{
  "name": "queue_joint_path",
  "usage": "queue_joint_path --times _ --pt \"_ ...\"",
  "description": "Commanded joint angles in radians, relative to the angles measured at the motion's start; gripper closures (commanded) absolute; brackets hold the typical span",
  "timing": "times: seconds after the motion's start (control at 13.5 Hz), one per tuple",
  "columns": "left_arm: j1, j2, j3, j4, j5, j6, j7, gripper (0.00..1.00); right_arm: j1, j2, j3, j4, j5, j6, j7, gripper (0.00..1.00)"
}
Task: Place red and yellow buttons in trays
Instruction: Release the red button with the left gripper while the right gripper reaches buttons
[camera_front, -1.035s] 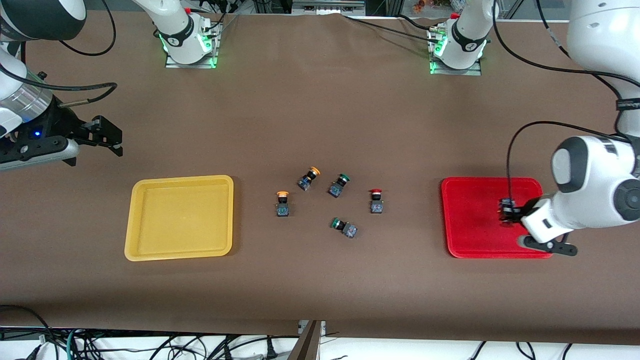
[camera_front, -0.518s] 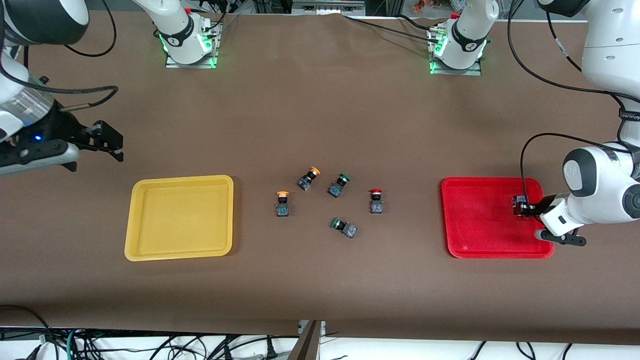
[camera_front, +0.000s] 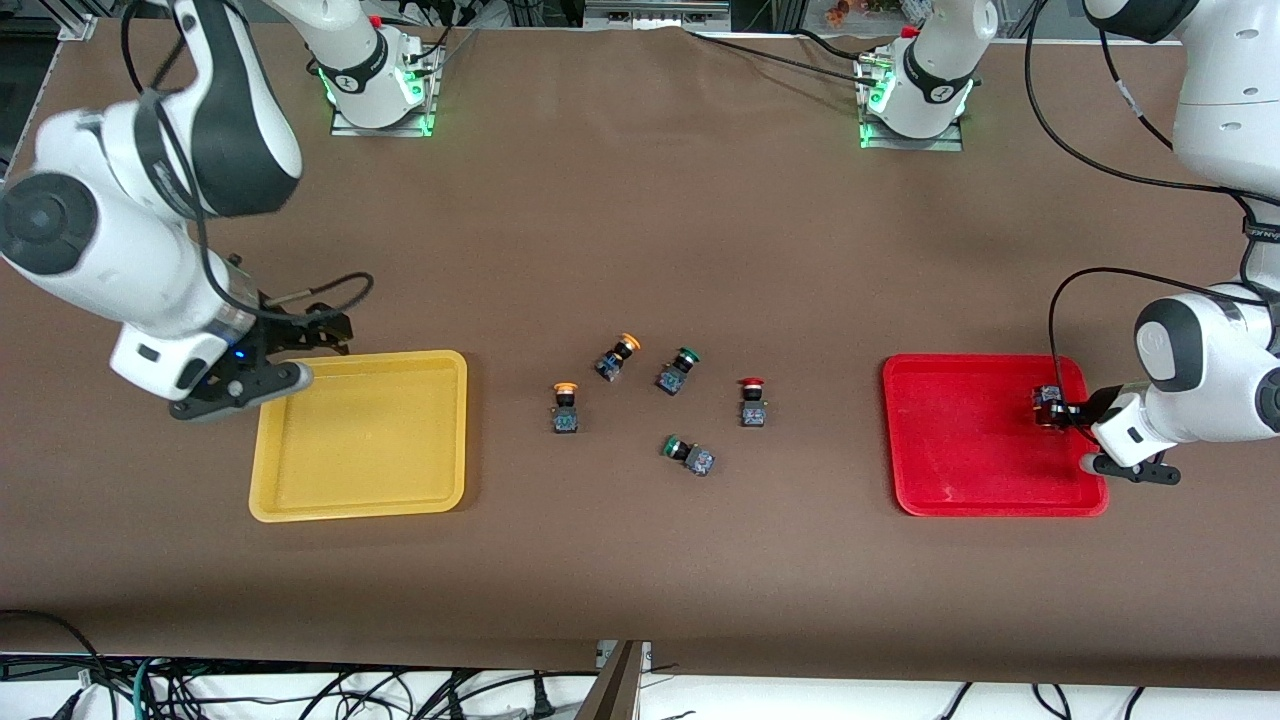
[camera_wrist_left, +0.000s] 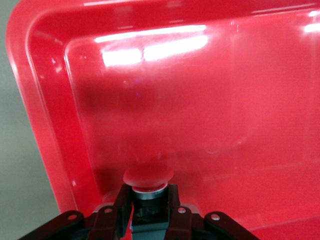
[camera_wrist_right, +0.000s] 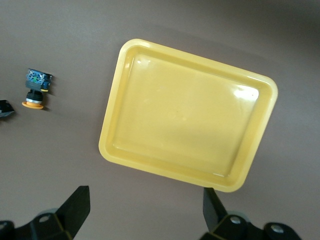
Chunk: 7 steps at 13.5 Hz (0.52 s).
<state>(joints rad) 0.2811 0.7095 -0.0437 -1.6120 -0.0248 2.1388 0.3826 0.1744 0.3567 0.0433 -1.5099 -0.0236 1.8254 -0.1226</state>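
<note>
Brown desk with two trays and loose buttons mid-desk.
Left claw grips a red button over the red tray; right claw, jaws wide, hangs over the yellow tray corner; two yellow buttons and another red one lie mid-desk.

— What moved on your left arm's end of the table?

— Your left gripper, clamped on a red-capped button, has slid from the middle of the red tray out toward the tray's rim at that end, and now sits low over that edge.

— And your right arm?

— It swung in. Your right gripper, fingers spread wide, has come from over the bare table to hang over the yellow tray, at its corner toward the robots.
</note>
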Motion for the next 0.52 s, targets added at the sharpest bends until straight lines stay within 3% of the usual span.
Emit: queue_joint_path --times 0.0,0.07,0.15,0.22,0.3,0.44 --pt "0.015 0.010 -0.013 -0.011 -0.006 0.018 0.030 0.88 0.028 0.017 0.003 0.019 -0.003 0.031 -0.009 0.00" --pt "0.015 0.014 -0.015 -0.011 -0.006 0.018 0.030 0.80 0.060 0.043 0.001 0.017 -0.007 0.064 -0.008 0.00" --pt "0.013 0.014 -0.015 -0.006 -0.006 0.020 0.028 0.57 0.077 0.094 0.001 0.017 -0.007 0.118 -0.006 0.00" --pt "0.009 0.010 -0.015 0.000 -0.004 0.015 0.027 0.21 0.098 0.161 0.001 0.019 -0.007 0.182 -0.005 0.00" --pt "0.003 0.005 -0.016 0.010 -0.004 0.012 0.018 0.00 0.118 0.218 0.001 0.019 -0.004 0.256 -0.008 0.00" --pt "-0.028 -0.001 -0.021 0.052 -0.014 -0.008 0.007 0.00 0.173 0.301 0.003 0.017 0.005 0.403 0.015 0.00"
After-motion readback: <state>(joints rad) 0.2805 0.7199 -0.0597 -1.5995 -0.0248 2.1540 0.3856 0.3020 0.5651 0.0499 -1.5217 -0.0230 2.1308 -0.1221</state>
